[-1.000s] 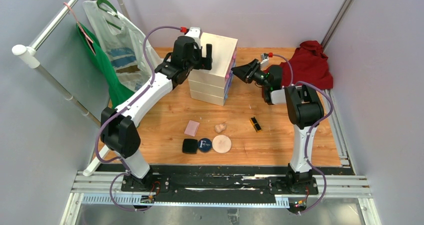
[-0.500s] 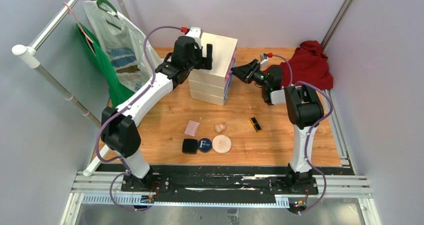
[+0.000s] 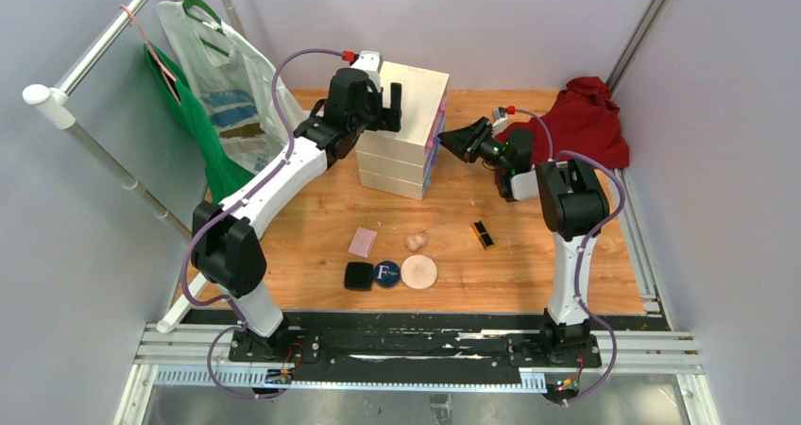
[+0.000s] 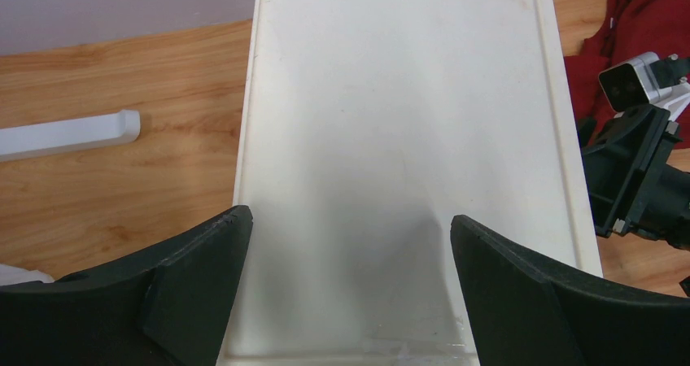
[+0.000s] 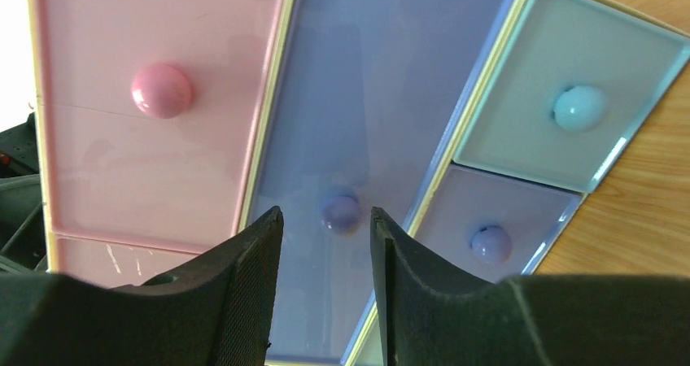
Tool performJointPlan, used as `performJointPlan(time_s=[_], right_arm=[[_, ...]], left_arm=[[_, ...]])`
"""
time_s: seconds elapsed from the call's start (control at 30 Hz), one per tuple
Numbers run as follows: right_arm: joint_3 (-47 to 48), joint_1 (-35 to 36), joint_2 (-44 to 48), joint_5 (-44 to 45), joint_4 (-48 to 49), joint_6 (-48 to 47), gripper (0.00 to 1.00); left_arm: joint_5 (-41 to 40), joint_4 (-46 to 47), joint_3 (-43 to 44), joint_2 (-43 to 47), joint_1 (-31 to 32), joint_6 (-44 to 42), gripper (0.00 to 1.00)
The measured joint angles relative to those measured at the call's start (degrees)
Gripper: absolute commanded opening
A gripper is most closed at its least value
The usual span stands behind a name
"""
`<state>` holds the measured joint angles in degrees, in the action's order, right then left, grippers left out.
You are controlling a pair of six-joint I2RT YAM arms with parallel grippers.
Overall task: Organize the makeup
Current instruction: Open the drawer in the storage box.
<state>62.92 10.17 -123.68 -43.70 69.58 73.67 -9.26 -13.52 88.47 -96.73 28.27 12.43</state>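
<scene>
The makeup lies on the wooden table near its front: a pink square (image 3: 362, 242), a beige sponge (image 3: 416, 241), a black-gold lipstick (image 3: 484, 234), a black square compact (image 3: 358, 276), a round navy compact (image 3: 385, 274) and a beige round puff (image 3: 418, 272). My left gripper (image 3: 385, 107) (image 4: 346, 220) hovers wide open over the flat top of the cream chest (image 4: 407, 122). My right gripper (image 3: 446, 138) (image 5: 325, 215) faces the chest's drawer fronts, open by a narrow gap. A purple knob (image 5: 342, 211) sits just beyond its fingertips, and nothing is held.
The cream chest (image 3: 406, 137) stands at the back middle, with a pink drawer (image 5: 155, 138), purple drawers and a pale blue one (image 5: 569, 98). A red cloth (image 3: 587, 123) lies at the back right. A white bag (image 3: 222, 80) hangs on a rack (image 3: 94, 146) at the left.
My right gripper has moved down a little in front of the chest's drawer fronts. The left arm and the makeup have not moved.
</scene>
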Motion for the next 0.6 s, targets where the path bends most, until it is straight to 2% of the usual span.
performJointPlan(time_s=[0.6], right_arm=[[0.3, 0.0, -2.7, -1.4, 2.2, 2.0, 0.39]], left_arm=[[-0.1, 0.2, 0.0, -0.1, 0.0, 0.0, 0.98]])
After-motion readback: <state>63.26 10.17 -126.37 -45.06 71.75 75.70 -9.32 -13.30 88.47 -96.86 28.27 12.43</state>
